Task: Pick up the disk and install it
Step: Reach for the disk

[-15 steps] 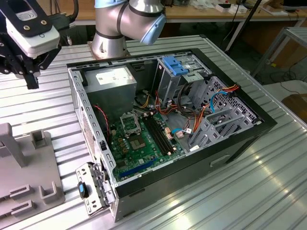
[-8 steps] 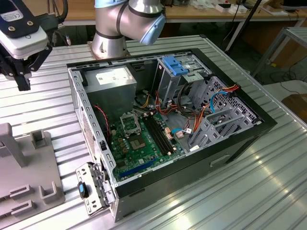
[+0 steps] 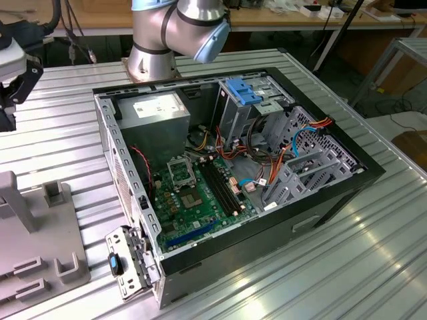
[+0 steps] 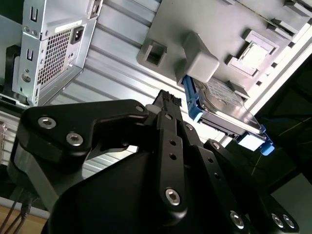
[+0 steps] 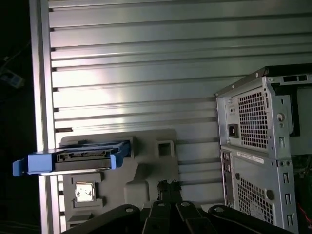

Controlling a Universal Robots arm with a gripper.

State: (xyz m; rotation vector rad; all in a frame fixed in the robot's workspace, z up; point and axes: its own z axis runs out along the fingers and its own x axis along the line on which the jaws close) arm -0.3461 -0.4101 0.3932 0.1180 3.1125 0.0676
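The disk (image 5: 73, 157) lies on a grey fixture (image 5: 146, 165) at the counter's (image 5: 146, 73) edge. In the second wrist view a fixture block hides one of its ends, and I can't read its label. The claw (image 5: 168, 185), mostly cut off, looks pressed together on nothing, apart from the disk.

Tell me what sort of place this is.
Probably a robotics lab bench set up for computer assembly: an opened desktop computer case lies on a ribbed aluminium table, a robot arm is mounted beside it, and the disk rests on a grey fixture tray.
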